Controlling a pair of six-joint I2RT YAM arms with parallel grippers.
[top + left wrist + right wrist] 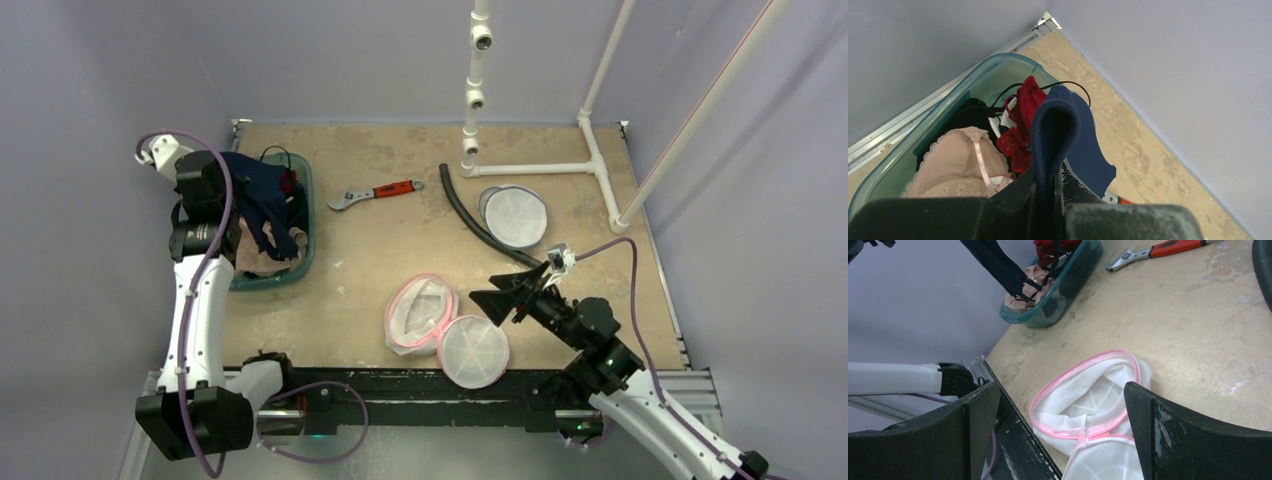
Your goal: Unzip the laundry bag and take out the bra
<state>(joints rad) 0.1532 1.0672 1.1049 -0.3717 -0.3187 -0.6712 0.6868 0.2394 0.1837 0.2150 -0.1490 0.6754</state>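
Over on the left, the left gripper [1048, 200] has its jaws clamped on the navy bra [1060, 130], held above a teal bin [993, 62]. The pink-rimmed laundry bag [420, 310] lies open on the tabletop [380, 250]. Just to its right, the right gripper [490, 305] hovers with jaws wide apart.

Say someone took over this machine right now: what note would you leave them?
Left claw: shut on the navy bra, held above the teal bin.
Right claw: open, empty, hovering by the pink-rimmed laundry bag.
Done: bag lies unzipped on the table; bra is out.
Left: probably just release the bra into the bin.
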